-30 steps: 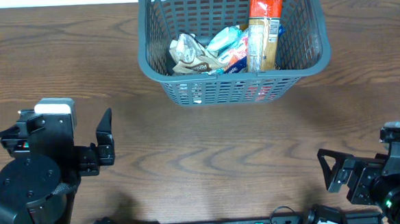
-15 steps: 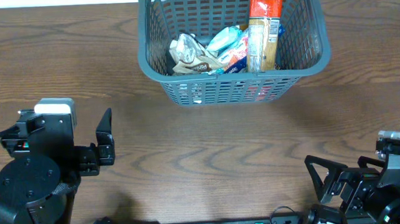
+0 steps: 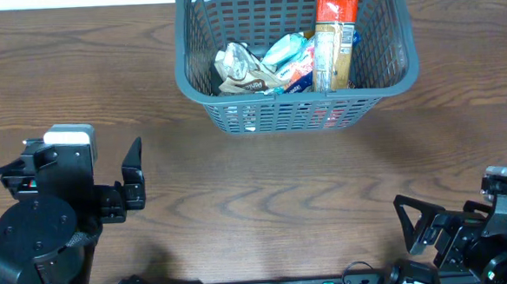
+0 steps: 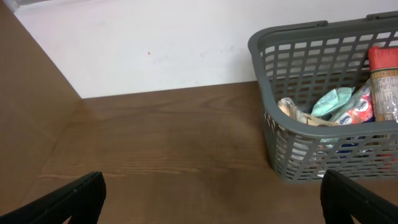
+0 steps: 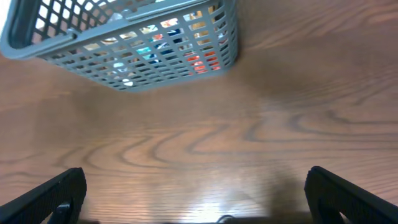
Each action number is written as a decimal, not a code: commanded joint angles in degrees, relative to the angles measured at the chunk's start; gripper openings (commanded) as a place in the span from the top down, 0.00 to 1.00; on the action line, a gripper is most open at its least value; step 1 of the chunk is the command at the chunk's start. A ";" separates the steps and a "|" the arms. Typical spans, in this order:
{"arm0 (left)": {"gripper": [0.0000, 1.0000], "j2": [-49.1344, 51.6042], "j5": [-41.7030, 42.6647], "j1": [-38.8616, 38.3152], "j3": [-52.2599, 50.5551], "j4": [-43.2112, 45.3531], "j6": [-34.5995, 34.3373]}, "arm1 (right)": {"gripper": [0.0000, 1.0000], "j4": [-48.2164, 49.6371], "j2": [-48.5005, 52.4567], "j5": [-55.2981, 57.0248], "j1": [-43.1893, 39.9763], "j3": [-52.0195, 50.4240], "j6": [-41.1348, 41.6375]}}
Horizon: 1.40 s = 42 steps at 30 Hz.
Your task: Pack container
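Observation:
The container, a dark grey slotted basket [image 3: 287, 114], stands at the table's far middle. It holds a tall red-and-tan packet [image 3: 335, 33], light blue packets [image 3: 288, 57] and a crumpled tan packet [image 3: 236, 66]. My left gripper [image 3: 130, 178] is open and empty at the front left, well short of the basket. In the left wrist view [image 4: 214, 198] the basket [image 4: 292, 143] is at the right. My right gripper [image 3: 421, 229] is open and empty at the front right. In the right wrist view [image 5: 199, 198] the basket [image 5: 143, 62] is at the top left.
The brown wooden table [image 3: 265, 193] lies between the grippers and the basket. A white wall [image 4: 155, 43] runs behind the table's far edge. The arm bases sit at the front edge.
The right gripper has dropped a little toward the front edge, swinging left and then partly back right. The left arm and the basket have not moved.

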 commanded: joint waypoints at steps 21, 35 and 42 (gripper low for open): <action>0.01 -0.13 -0.48 0.00 0.50 -0.20 -0.11 | 0.01 31.32 -10.84 0.11 5.79 -10.05 -14.43; 0.01 -0.13 -0.48 0.00 0.50 -0.20 -0.11 | 0.01 75.56 -24.26 0.57 18.16 -51.10 -14.32; 0.01 -0.13 -0.48 0.00 0.50 -0.20 -0.11 | 0.01 91.06 -30.64 6.47 18.62 -68.85 -7.80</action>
